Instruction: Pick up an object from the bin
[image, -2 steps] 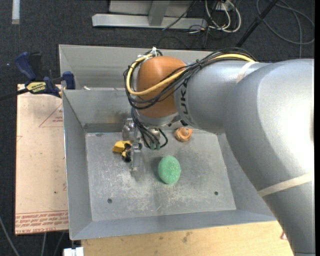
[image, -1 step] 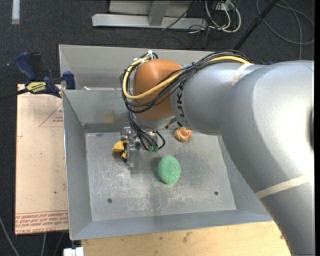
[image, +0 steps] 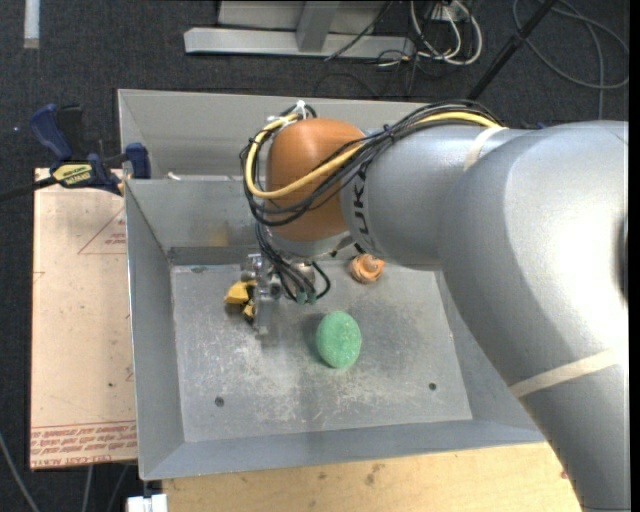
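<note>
My gripper (image: 257, 300) reaches down near the back left of the bin floor, under the orange cover. A small yellow object (image: 238, 295) with a dark part lies right against the fingers' left side; whether it sits between them I cannot tell. A green egg-shaped object (image: 339, 339) lies on the floor to the right of the gripper, apart from it. A small orange object (image: 366, 268) rests near the back wall, partly hidden by the arm.
The arm covers the right side of the bin and much of its back. The bin's sloped walls rise on the left and front.
</note>
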